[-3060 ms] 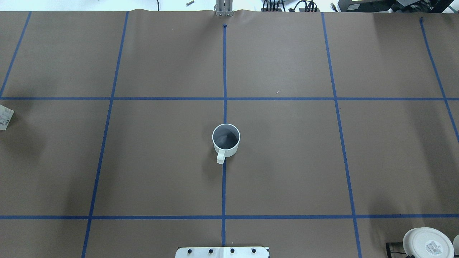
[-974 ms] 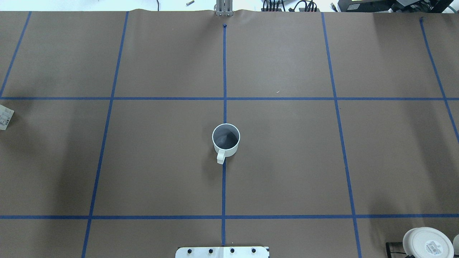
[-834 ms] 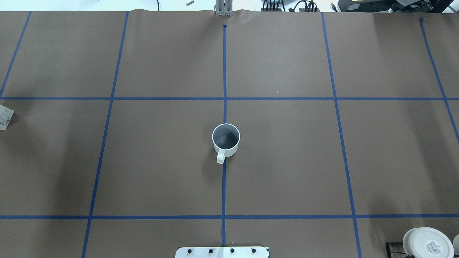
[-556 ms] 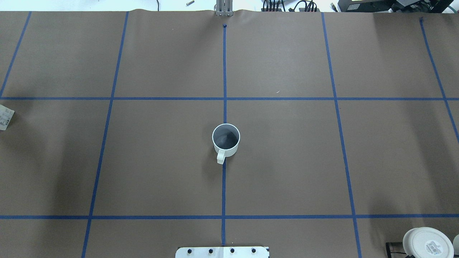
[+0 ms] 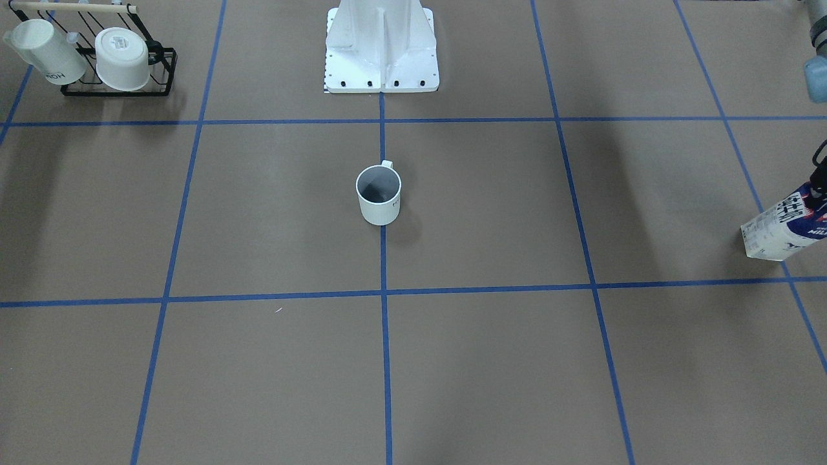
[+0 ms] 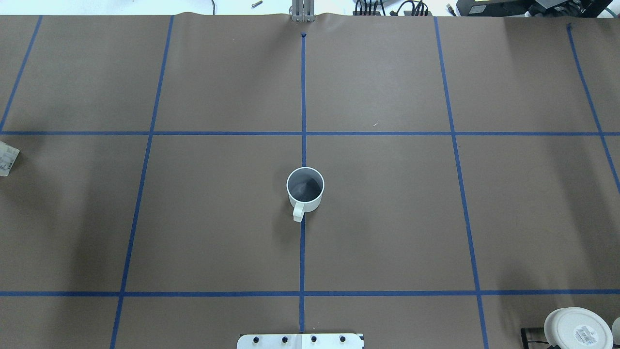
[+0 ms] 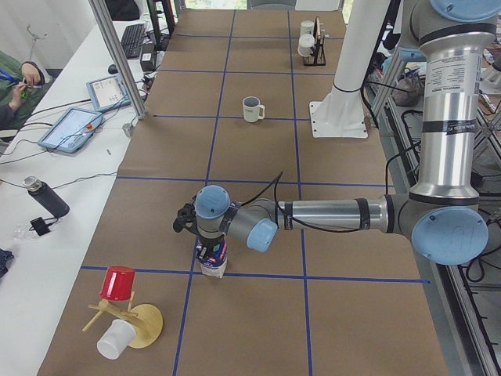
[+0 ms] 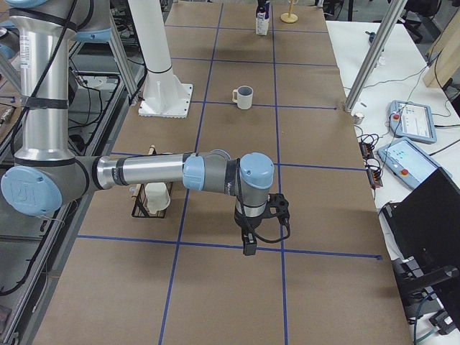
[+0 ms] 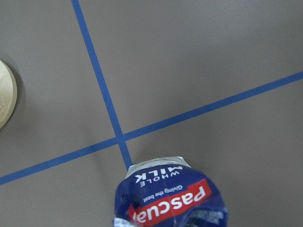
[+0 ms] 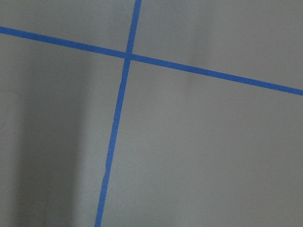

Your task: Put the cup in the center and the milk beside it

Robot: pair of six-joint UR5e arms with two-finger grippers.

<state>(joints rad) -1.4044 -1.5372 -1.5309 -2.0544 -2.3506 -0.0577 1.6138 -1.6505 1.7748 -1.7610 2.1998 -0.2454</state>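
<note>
Though the cup (image 5: 379,200) already stands upright on the centre tape line (image 5: 385,336) in the front-facing view, handle toward the robot's base, the milk (image 5: 778,226) is away at the right edge, well apart from it. A dark bit of the left gripper (image 5: 819,186) sits at its top, so I'd say the cup's part is done and the carton's is what's left. From overhead only a corner of the milk (image 6: 7,160) pokes in at the left edge.

From the left end, the near arm reaches out low so the left gripper (image 7: 210,247) sits over the carton's top, presumably to take it by the gable. Its fingers are hidden, and I can't tell if they've clamped. From the right end, the right gripper (image 8: 249,248) hangs over bare table (image 8: 215,295), out of the way; clenched or released, I can't tell.

The left wrist camera looks down the milk (image 9: 170,198), its base by a tape crossing (image 9: 120,137). The right wrist camera shows only tape
</note>
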